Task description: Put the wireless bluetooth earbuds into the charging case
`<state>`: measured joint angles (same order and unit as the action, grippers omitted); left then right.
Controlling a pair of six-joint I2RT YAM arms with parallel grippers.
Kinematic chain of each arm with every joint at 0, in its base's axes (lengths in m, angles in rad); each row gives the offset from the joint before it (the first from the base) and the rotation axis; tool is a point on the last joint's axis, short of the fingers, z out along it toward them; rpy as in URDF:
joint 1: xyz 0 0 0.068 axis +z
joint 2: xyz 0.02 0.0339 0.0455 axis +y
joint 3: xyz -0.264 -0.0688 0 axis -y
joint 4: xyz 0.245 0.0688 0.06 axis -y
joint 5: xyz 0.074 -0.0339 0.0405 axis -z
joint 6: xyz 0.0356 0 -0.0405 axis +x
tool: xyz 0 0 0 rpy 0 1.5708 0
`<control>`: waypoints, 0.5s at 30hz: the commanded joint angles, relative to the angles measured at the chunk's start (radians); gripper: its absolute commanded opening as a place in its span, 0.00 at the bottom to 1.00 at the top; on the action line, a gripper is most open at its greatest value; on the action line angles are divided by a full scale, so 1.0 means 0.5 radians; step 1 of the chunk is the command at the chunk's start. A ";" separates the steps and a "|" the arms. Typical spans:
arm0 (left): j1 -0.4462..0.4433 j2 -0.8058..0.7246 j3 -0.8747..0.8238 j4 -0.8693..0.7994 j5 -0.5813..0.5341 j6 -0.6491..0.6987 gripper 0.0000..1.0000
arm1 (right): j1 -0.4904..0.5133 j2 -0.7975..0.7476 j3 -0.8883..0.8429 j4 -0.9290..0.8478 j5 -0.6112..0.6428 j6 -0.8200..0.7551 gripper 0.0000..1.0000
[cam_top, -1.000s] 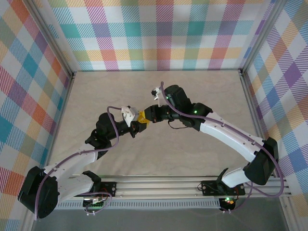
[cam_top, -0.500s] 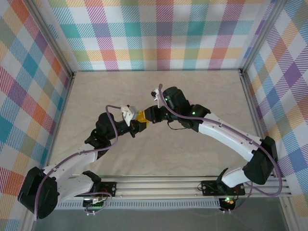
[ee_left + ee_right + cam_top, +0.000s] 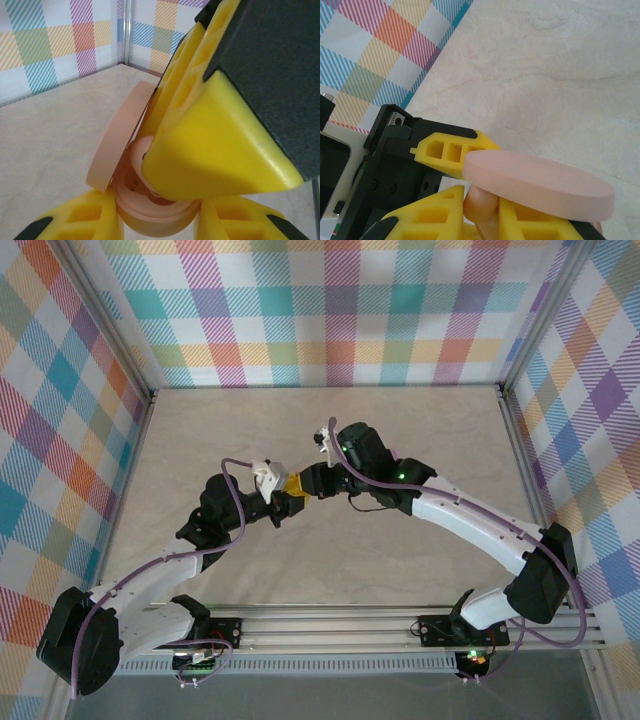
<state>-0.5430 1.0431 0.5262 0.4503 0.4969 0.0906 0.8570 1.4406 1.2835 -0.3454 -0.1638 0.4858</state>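
My left gripper (image 3: 157, 222) is shut on the base of the salmon-pink charging case (image 3: 150, 220), one yellow finger on each side. The case's lid (image 3: 117, 145) stands open, tilted to the left. My right gripper (image 3: 482, 212) reaches into the open case with a pale pink earbud (image 3: 480, 200) pinched between its yellow fingers (image 3: 215, 150). From the right wrist the lid (image 3: 540, 185) lies just over the earbud. In the top view the left gripper (image 3: 289, 504) and the right gripper (image 3: 298, 484) meet above the middle of the table.
The beige marble-patterned table (image 3: 400, 430) is walled by plaid panels at the back (image 3: 330, 310) and on both sides. A metal rail (image 3: 330, 630) holds the arm bases at the near edge.
The right gripper has edged slightly lower and closer to the left gripper. The left arm has stayed still with the case.
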 commanded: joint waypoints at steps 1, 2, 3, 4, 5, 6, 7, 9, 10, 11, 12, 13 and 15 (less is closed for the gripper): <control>-0.025 -0.071 0.098 0.131 0.037 0.004 0.08 | 0.010 -0.010 -0.028 -0.118 0.042 0.004 0.24; -0.025 -0.076 0.097 0.127 0.037 0.003 0.08 | 0.011 -0.010 -0.021 -0.122 0.050 0.004 0.24; -0.023 -0.081 0.095 0.124 0.037 0.003 0.08 | 0.010 -0.012 -0.008 -0.133 0.067 0.007 0.25; -0.025 -0.083 0.095 0.121 0.038 0.005 0.08 | 0.010 -0.013 -0.001 -0.145 0.085 0.007 0.26; -0.025 -0.087 0.092 0.118 0.034 0.004 0.08 | 0.010 -0.013 0.009 -0.155 0.104 0.007 0.28; -0.025 -0.088 0.090 0.115 0.033 0.005 0.08 | 0.010 -0.013 0.020 -0.168 0.127 0.008 0.29; -0.025 -0.089 0.089 0.106 0.031 0.004 0.08 | 0.010 -0.010 0.034 -0.185 0.148 0.009 0.31; -0.025 -0.091 0.086 0.108 0.037 0.003 0.08 | 0.010 -0.004 0.057 -0.204 0.164 0.004 0.32; -0.025 -0.090 0.086 0.108 0.037 0.003 0.08 | 0.010 -0.004 0.066 -0.211 0.168 0.001 0.32; -0.025 -0.091 0.086 0.109 0.037 0.004 0.08 | 0.010 -0.004 0.071 -0.217 0.171 -0.001 0.33; -0.025 -0.092 0.086 0.109 0.039 0.003 0.08 | 0.010 -0.004 0.071 -0.217 0.177 0.001 0.33; -0.024 -0.092 0.086 0.109 0.036 0.003 0.08 | 0.011 -0.004 0.075 -0.220 0.184 0.001 0.33; -0.024 -0.093 0.088 0.109 0.034 0.009 0.08 | 0.010 -0.007 0.078 -0.236 0.202 0.001 0.33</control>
<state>-0.5438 1.0348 0.5266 0.4274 0.4965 0.0906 0.8658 1.4406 1.3037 -0.3946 -0.1219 0.4866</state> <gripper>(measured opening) 0.314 0.326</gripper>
